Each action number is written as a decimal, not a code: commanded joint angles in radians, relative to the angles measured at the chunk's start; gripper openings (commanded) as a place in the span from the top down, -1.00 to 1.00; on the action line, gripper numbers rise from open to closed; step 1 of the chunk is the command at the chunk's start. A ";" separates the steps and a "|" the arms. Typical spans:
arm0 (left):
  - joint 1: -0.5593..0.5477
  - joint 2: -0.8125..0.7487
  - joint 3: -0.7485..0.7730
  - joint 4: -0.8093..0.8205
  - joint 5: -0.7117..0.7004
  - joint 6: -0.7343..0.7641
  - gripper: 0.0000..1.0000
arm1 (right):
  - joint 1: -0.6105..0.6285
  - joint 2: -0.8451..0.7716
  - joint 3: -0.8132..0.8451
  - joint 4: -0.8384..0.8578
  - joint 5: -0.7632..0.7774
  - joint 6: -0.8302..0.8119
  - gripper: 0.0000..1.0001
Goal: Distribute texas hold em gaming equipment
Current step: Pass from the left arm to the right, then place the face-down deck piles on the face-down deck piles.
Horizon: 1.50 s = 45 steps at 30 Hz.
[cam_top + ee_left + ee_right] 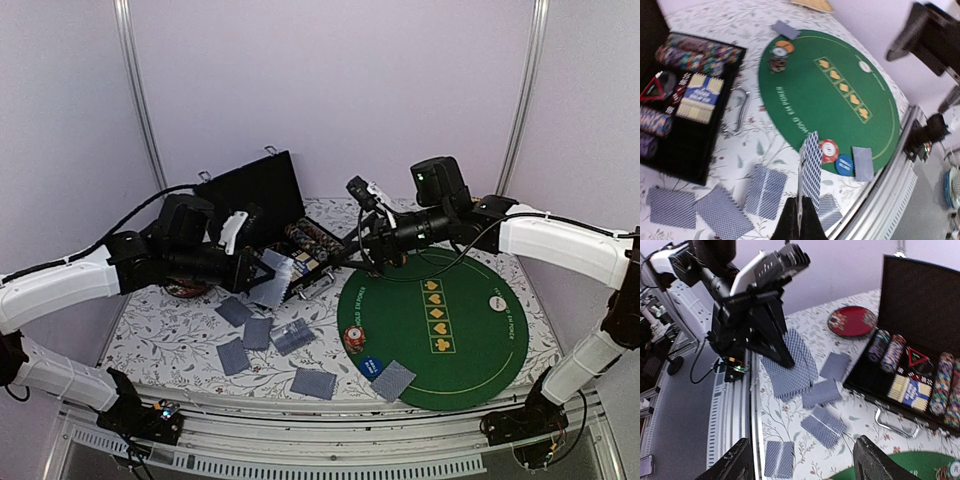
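Card, lower centre, seems light, bendy and slippery; our left gripper pinches its edge, right gripper gapes empty.

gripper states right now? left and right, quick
Left gripper: closed, pinching a blue-backed card.
Right gripper: open, holding nothing.
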State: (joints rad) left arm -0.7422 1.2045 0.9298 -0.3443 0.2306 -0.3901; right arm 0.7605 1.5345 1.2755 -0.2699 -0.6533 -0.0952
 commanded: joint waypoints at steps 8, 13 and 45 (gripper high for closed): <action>-0.185 0.013 0.060 -0.096 0.096 0.276 1.00 | 0.109 0.201 0.193 -0.084 -0.120 -0.158 -0.44; -0.196 0.013 0.050 -0.081 0.099 0.290 1.00 | 0.149 0.249 0.198 -0.053 -0.187 -0.150 -0.27; 0.037 -0.056 -0.177 -0.141 -0.364 -0.293 -0.97 | 0.098 0.547 0.145 0.226 -0.075 0.537 0.96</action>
State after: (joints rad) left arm -0.7223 1.1759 0.8177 -0.4789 -0.1017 -0.5331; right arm 0.8532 2.0502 1.4357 -0.1169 -0.7212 0.3256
